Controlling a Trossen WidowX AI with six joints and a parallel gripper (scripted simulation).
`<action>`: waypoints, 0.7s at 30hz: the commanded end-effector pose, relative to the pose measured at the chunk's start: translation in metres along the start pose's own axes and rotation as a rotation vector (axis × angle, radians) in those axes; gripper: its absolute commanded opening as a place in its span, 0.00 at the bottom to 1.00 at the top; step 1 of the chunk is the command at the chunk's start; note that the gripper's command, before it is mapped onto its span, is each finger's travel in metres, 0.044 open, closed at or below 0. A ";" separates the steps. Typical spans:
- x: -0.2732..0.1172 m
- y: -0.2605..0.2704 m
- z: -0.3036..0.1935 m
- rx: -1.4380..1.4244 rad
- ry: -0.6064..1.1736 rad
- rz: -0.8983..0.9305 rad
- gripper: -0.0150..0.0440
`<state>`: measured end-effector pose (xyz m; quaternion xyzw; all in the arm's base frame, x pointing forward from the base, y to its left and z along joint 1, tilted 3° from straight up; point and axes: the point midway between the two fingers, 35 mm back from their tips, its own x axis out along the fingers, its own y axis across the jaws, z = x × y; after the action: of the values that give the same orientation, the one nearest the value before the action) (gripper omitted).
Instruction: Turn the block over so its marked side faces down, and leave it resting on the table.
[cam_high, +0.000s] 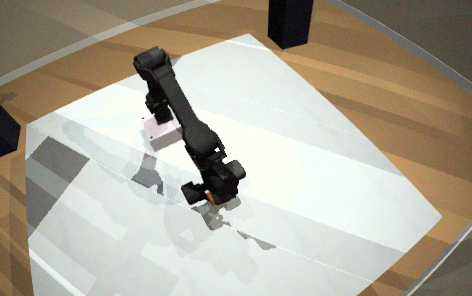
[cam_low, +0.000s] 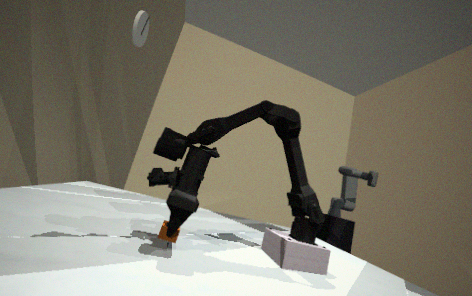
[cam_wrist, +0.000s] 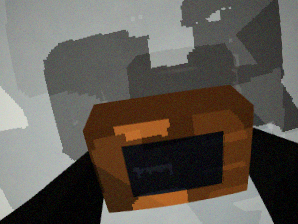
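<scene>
The orange block (cam_high: 210, 199) (cam_low: 164, 233) (cam_wrist: 105, 175) has a dark rectangle on one face, its marked side. In the wrist view that side faces the camera, looking roughly upward and tilted. My gripper (cam_low: 171, 234) (cam_wrist: 171, 148) is shut on the block, with one black finger against each end. In the exterior view the block appears a little above the white table (cam_high: 300, 155) (cam_low: 225, 280), with shadow beneath it. The underside is hidden, and in the top view the gripper covers most of the block.
The arm's pale pink base block (cam_high: 166, 138) (cam_low: 305, 259) stands on the table, well away from the held block. Dark posts (cam_high: 290, 25) (cam_high: 7, 132) stand beyond the table edges. A grey arm-like shape (cam_low: 349, 192) shows behind the base in the exterior view.
</scene>
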<state>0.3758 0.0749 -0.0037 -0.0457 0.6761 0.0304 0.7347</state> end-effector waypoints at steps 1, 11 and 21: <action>0.002 0.000 0.000 0.000 -0.063 -0.005 0.25; 0.006 0.000 0.000 -0.002 -0.218 -0.005 0.25; 0.005 0.000 -0.004 -0.001 -0.372 -0.005 0.25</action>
<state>0.3749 0.0752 -0.0104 -0.0402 0.5509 0.0364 0.8328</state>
